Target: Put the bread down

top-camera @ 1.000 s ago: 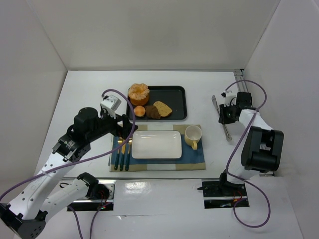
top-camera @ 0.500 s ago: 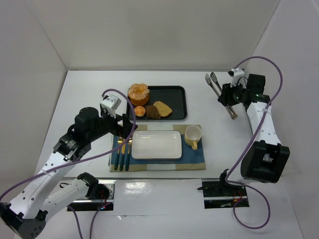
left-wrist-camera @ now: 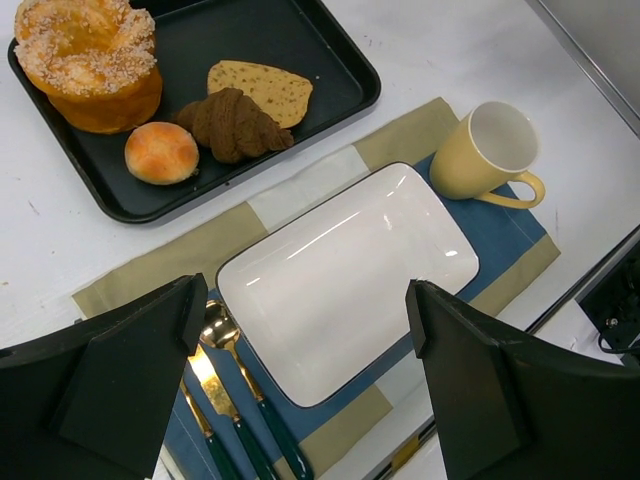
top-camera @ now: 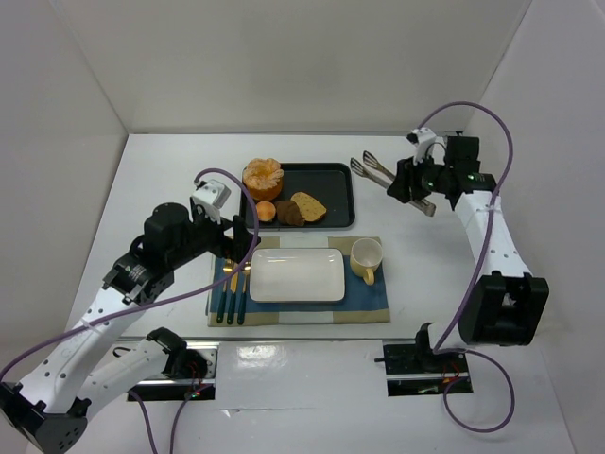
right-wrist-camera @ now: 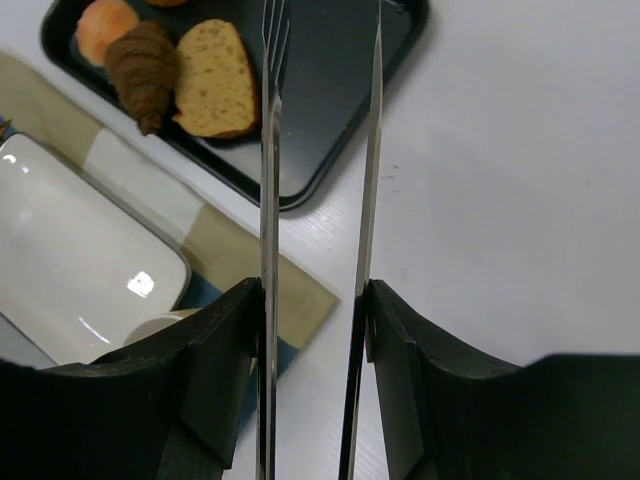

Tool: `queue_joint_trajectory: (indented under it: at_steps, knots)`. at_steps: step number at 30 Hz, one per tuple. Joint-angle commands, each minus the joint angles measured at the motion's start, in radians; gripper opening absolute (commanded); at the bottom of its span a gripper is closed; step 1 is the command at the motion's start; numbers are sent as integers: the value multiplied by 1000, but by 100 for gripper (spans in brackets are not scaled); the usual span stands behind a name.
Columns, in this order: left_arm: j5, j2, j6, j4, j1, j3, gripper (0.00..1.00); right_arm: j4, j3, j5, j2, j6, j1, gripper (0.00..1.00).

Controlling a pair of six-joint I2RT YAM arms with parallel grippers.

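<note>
From above, the black tray [top-camera: 337,185] sits on the white worktop [top-camera: 151,180]. The bread [top-camera: 289,214], a dark brown lumpy piece, lies at the tray's near edge, between a small orange bun [top-camera: 266,211] and a tan slice [top-camera: 309,204]. A sugared cake [top-camera: 263,177] fills the tray's far left corner. Just right of the tray, the right hand [top-camera: 408,185] is clenched on metal tongs [top-camera: 375,170], whose tips point at the tray's right rim. Near of the tray lie a white plate [top-camera: 297,275], a yellow cup [top-camera: 366,258] and cutlery [top-camera: 230,295] on a placemat [top-camera: 376,305]. The left hand [top-camera: 238,244] hangs off the tray's near left corner.

The left wrist view shows that hand [left-wrist-camera: 305,300] released, its fingers wide apart and holding nothing. The bread [left-wrist-camera: 232,122] touches the tan slice and lies just beside the bun – all inside the tray [left-wrist-camera: 330,50].

In the right wrist view, the hand [right-wrist-camera: 315,300] presses the tongs' [right-wrist-camera: 268,200] two arms between its fingers; the arms stand apart – one crosses the tray's [right-wrist-camera: 330,90] floor, the other runs over the worktop outside the rim. The bread [right-wrist-camera: 143,68] rests on the tray, well left of the tong tips.
</note>
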Motion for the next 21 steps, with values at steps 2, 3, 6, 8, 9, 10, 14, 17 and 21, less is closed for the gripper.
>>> queue_joint_trajectory:
  at_steps: [2, 3, 6, 8, 9, 10, 14, 17, 21]
  knots:
    - [-18, 5, 26, 34, -3, -2, 100, 14, 72, 3, -2, 31, 131, 56]
    - [-27, 5, 26, 34, -3, -2, 100, 2, 83, 3, 12, 31, 148, 56]
    - [-27, 5, 26, 34, -3, -12, 100, -21, 109, -11, 75, 18, 197, 56]
    - [-27, 5, 35, 34, -3, -12, 100, -30, 126, -52, 125, 8, 220, 56]
    - [-36, 5, 35, 43, -3, -12, 100, -44, 136, -63, 141, -3, 229, 56]
    - [-36, 5, 35, 43, -3, -12, 100, -44, 161, -63, 159, -3, 240, 56]
    - [-48, -4, 35, 43, -3, -12, 100, -55, 196, -49, 245, -23, 323, 56]
    - [-58, -4, 35, 43, -3, -21, 100, -55, 216, -49, 277, -23, 361, 56]
    - [-58, -4, 35, 43, -3, -21, 100, -64, 239, -49, 319, -32, 400, 56]
